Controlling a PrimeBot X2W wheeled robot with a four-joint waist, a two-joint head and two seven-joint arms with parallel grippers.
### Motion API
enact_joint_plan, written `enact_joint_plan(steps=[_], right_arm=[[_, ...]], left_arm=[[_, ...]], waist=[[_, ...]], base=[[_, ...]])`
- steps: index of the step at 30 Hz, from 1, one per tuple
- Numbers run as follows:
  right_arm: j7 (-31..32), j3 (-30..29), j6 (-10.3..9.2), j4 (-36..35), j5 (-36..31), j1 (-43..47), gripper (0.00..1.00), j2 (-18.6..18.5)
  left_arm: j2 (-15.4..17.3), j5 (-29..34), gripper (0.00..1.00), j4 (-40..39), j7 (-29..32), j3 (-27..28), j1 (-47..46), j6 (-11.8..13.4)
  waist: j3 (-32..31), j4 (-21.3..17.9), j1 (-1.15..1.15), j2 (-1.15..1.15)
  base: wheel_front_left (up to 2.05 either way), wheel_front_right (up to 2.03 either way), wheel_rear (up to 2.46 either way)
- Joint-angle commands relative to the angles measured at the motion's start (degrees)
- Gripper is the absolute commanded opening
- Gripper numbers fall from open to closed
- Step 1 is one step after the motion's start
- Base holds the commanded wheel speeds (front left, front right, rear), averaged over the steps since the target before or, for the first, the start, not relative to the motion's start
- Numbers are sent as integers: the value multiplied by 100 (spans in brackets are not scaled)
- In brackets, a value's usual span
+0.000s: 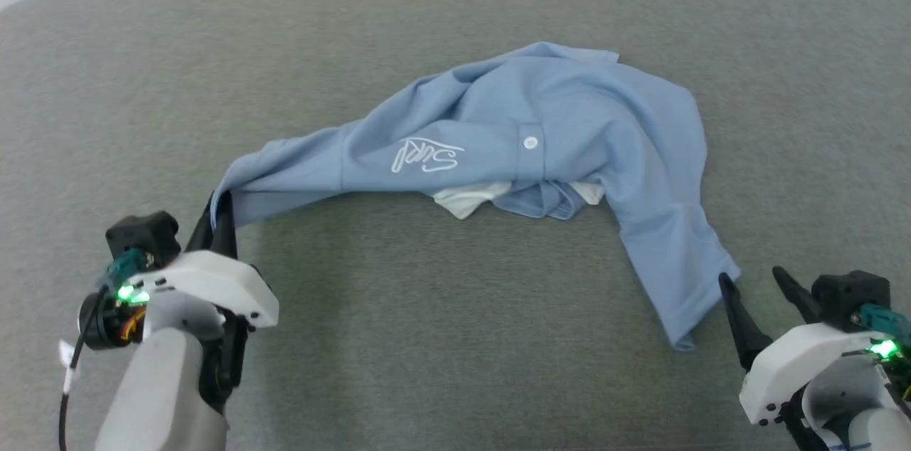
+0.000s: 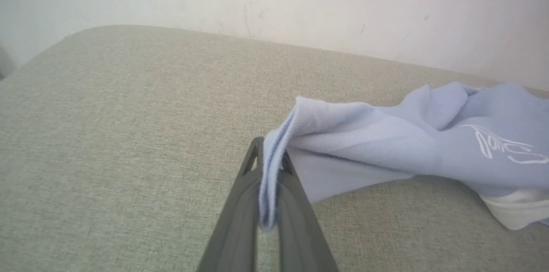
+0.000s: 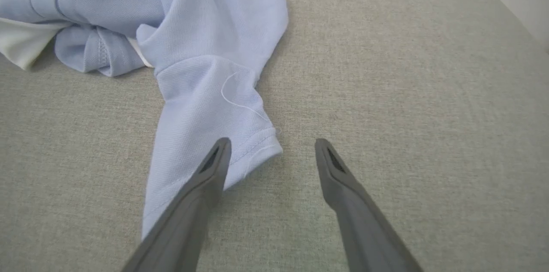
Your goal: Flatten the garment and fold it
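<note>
The left gripper (image 1: 220,203) is closed tight on a folded edge of the garment (image 1: 541,102). In the left wrist view, its two dark fingers (image 2: 240,216) meet around a doubled fold of light blue cloth at the left gripper's tip (image 2: 270,158), and the fabric stands up slightly above the fingertips. From that pinched end the garment (image 2: 386,134) runs away to the right of that view, drawn into a long band just above the grey-green padded surface (image 2: 107,134), with a pale wall (image 2: 300,1) behind it. The right gripper (image 1: 753,277) has its jaws spread wide and holds nothing. In the right wrist view (image 3: 272,143), one finger lies over the hemmed end of a sleeve (image 3: 206,134) and the other hovers above bare padding beside it; whether the first finger touches the cloth I cannot tell. A loose white thread (image 3: 240,102) curls across that sleeve. Seen from the head, the garment lies crumpled in the middle of the padded surface (image 1: 455,337), arching from the left gripper at the lower left up through its bunched body and down to the sleeve (image 1: 676,266) just beside the right gripper. A white script logo (image 1: 425,154) and a white button (image 1: 529,143) face upward on the front. A bit of white collar (image 1: 466,198) pokes out from under the lower edge, next to a rumpled blue fold. In the right wrist view the garment's bunched body (image 3: 206,19) lies toward the upper left.
</note>
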Motion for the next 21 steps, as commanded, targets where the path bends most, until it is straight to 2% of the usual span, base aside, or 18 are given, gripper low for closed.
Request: enact_joint_plan(steps=[1, 2, 3, 9, 18, 19, 20, 21], right_arm=[[40, 10, -12, 24, 40, -91, 100, -28], [158, 19, -12, 72, 73, -131, 100, -75], [271, 56, -12, 126, 88, -182, 100, -133], [729, 114, -12, 598, 79, -648, 100, -354], [1019, 89, -12, 1489, -107, -1009, 100, -525], [976, 89, -12, 1536, -103, -1026, 36, -523], [906, 82, -12, 1557, -104, -1038, 0, -527], [827, 75, -12, 1550, -123, -1041, 0, -544]], left_arm=[[-9, -39, 0, -54, -40, 18, 126, 41], [-26, -40, 16, -172, -72, 0, 210, 39], [-43, -46, 100, -273, -74, -47, 295, -4], [-165, -43, 100, -524, -201, -180, 603, -6], [-411, -73, 100, -464, -392, -352, 773, 26], [-421, -76, 100, -446, -401, -362, 783, 28], [-426, -81, 100, -429, -408, -367, 791, 33], [-426, -85, 100, -412, -417, -368, 802, 40]], waist=[[-111, 206, 0, 0], [-110, 261, 0, 0], [-103, 308, 0, 0], [-36, 507, 0, 0], [77, 782, 0, 0], [78, 791, 0, 0], [72, 794, 0, 0], [55, 788, 0, 0]], base=[[0, 0, 0], [0, 0, 0], [0, 0, 0], [0, 0, 0], [0, 0, 0], [0, 0, 0], [0, 0, 0], [0, 0, 0]])
